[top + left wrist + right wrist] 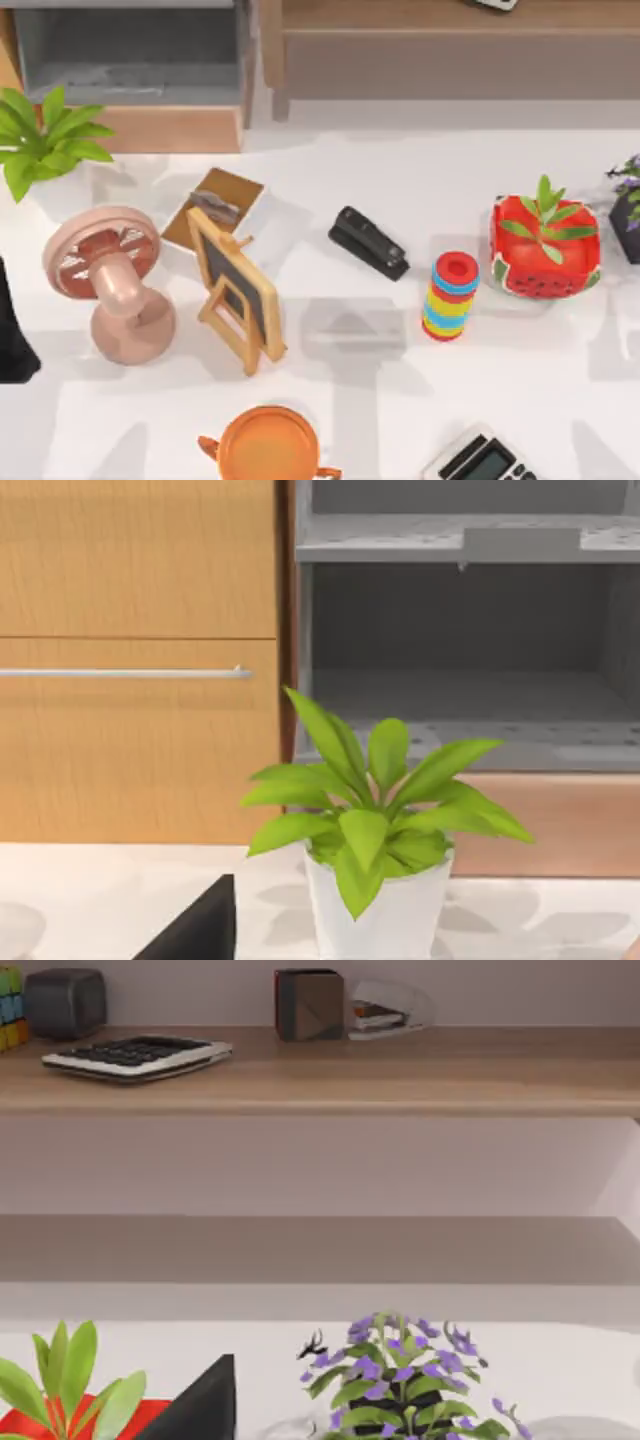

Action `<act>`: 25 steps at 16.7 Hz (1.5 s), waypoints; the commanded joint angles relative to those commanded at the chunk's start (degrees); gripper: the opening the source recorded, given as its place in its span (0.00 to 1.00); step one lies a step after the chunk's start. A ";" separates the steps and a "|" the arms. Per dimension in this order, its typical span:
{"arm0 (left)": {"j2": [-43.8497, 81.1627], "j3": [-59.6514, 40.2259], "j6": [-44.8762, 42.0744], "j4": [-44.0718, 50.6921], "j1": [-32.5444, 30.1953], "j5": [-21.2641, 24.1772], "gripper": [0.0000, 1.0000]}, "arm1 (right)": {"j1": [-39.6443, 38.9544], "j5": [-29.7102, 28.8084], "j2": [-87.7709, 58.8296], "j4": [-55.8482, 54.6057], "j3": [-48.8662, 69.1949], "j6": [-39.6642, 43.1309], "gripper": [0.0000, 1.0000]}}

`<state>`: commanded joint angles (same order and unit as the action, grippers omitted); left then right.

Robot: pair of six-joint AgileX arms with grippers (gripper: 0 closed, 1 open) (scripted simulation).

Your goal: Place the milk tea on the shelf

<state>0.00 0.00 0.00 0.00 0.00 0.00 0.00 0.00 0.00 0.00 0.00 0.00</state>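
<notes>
Milk tea, judged to be the red, yellow and blue striped cup, stands on the white table (pixel 350 400), right of centre and near the black stapler. The pink desk fan (pixel 105 275) stands far to its left. Left arm sits at the table's left edge; its end effector (pixel 195 930) shows as a dark wedge, so its opening cannot be told, nor whether it holds anything. Same for the right end effector (pixel 200 1405). Risk: an approach from the front clips the cup and topples it. Open room lies above and toward the small wooden-framed blackboard on its easel. The leafy green plant in a white pot (pixel 40 140) crowds the route to the grey open shelf (pixel 130 50); a low carry could brush its leaves or the shelf lip.
</notes>
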 joint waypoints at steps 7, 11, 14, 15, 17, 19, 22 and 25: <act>0.00 0.00 0.00 0.00 0.00 0.00 1.00 | 3.75 3.98 -8.98 -8.24 2.27 0.39 1.00; 0.00 0.00 0.00 0.00 0.00 0.00 1.00 | 10.50 10.53 -26.32 -22.78 6.56 0.46 1.00; 0.00 0.00 0.00 0.00 0.00 0.00 1.00 | 16.84 16.53 -43.25 -36.28 10.59 0.39 1.00; 0.00 0.00 0.00 0.00 0.00 0.00 1.00 | 19.07 18.63 -49.32 -41.01 11.99 0.36 1.00; 0.00 0.00 0.00 0.00 0.00 0.00 1.00 | 23.58 22.88 -61.77 -50.59 14.80 0.29 1.00; 0.00 0.00 0.00 0.00 0.00 0.00 1.00 | 28.04 27.04 -74.22 -60.03 17.53 0.20 1.00; 0.00 0.00 0.00 0.00 0.00 0.00 1.00 | 34.23 32.79 -91.79 -73.09 21.24 0.03 1.00; 0.00 0.00 0.00 0.00 0.00 0.00 1.00 | 39.37 37.53 -106.48 -83.80 24.21 -0.18 1.00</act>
<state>0.00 0.00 0.00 0.00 0.00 0.00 39.37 37.53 -106.48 -83.80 24.21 -0.18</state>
